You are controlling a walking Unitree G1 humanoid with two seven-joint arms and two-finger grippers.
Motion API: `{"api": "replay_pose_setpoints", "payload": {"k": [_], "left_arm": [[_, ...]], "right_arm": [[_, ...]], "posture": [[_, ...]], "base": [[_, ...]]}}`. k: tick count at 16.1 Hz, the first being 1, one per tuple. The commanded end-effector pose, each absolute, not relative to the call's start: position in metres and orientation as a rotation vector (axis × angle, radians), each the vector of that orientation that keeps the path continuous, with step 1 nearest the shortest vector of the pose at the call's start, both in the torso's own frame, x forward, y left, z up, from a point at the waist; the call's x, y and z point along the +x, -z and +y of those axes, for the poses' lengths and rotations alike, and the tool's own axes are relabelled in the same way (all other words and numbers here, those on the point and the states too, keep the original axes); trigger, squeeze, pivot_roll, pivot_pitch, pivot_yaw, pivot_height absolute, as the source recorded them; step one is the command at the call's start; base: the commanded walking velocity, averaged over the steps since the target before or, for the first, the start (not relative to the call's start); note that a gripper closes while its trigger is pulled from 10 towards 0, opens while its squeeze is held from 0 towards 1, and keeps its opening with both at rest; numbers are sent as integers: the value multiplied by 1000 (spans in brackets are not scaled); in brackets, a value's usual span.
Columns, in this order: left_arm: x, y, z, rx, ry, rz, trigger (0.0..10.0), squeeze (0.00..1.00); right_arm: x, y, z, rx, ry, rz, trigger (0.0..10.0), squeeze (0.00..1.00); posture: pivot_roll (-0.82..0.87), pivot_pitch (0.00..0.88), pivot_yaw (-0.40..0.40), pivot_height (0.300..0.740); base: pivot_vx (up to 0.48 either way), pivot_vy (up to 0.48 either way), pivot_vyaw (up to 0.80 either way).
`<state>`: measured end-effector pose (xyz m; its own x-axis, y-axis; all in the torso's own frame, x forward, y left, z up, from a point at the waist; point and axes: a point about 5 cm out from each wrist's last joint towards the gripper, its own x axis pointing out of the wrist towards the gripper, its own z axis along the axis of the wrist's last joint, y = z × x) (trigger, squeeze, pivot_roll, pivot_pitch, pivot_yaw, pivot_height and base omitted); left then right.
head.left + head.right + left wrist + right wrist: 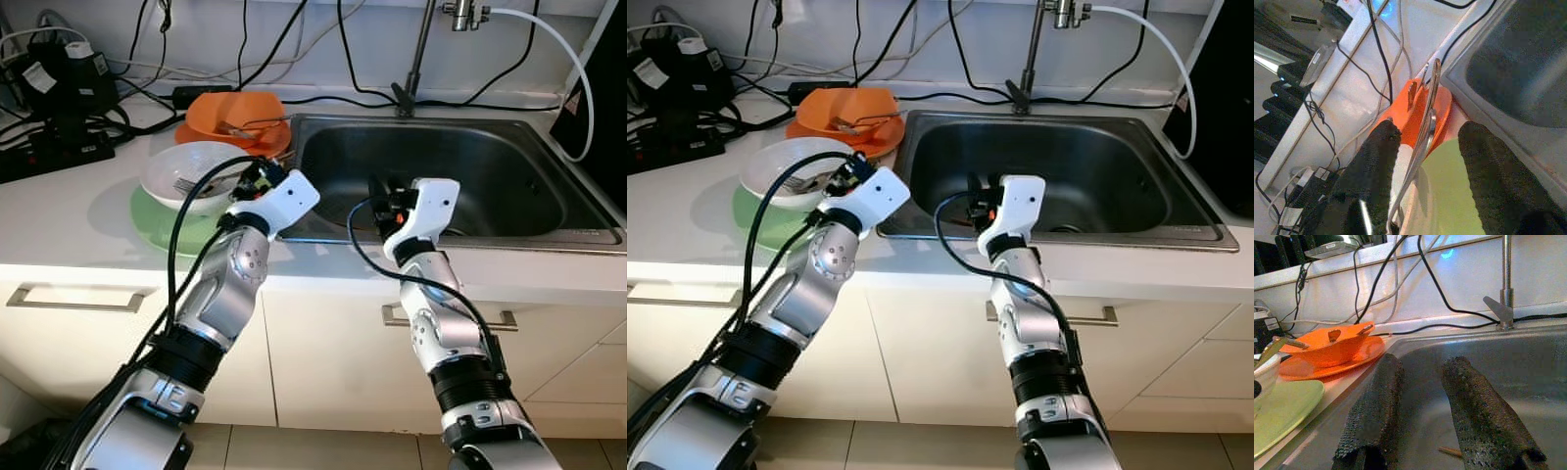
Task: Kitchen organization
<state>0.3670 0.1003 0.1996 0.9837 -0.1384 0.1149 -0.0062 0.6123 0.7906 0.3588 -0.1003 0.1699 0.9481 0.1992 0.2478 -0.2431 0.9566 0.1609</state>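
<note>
Scanning from the biggest thing down:

Counter [69, 225]: white worktop carrying the dishes on the robot's left and the sink on its right.

Sink [549, 196]: steel basin set in the counter, nearly bare; one thin stick-like scrap [1450, 451] lies on its floor, too small to identify.

Green plate [162, 223]: flat on the counter just beside the sink's left rim, with the white bowl on top of it.

Orange plate and bowl [211, 110]: stacked behind the green plate, near the wall; a piece of cutlery [257, 123] rests in the orange bowl.

White bowl [171, 166]: holds a fork [186, 184]. Judged ceramic, so fairly heavy, stiff, glossy and breakable; the rim looks like the best place to pinch it, with the fork likely to slide or rattle if it tilts.

Metal utensil [1426, 122]: long, thin, hard and probably slippery; its handle crosses the gap in front of the left fingers. A firm pinch across the handle's flat should hold it.

Left gripper [1425, 161]: over the white bowl's near edge, fingers spread, nothing held; the utensil handle lies between them without visible contact.

Right gripper [1422, 406]: reaching over the sink's front rim into the basin, fingers parted and empty.
</note>
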Motion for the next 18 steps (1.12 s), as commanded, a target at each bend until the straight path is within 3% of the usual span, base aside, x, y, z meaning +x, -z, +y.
{"api": "replay_pose_setpoints", "payload": {"k": [1,7,8,18], "left_arm": [[370,-204,103,916,48,-172,2824,0],[372,-203,103,936,39,-157,3843,0],[373,-204,103,937,39,-157,10000,0],[386,-209,102,962,27,-161,10000,0]], "right_arm": [[358,-168,-102,201,-215,-216,10000,0],[357,-167,-103,202,-209,-214,10000,0],[357,-167,-103,202,-208,-214,10000,0],[358,-168,-105,204,-200,-216,10000,0]], "posture": [[17,28,-7,740],[11,23,-1,740],[8,19,1,740],[2,10,4,740]], "base": [[0,0,0],[0,0,0],[0,0,0],[0,0,0]]}}
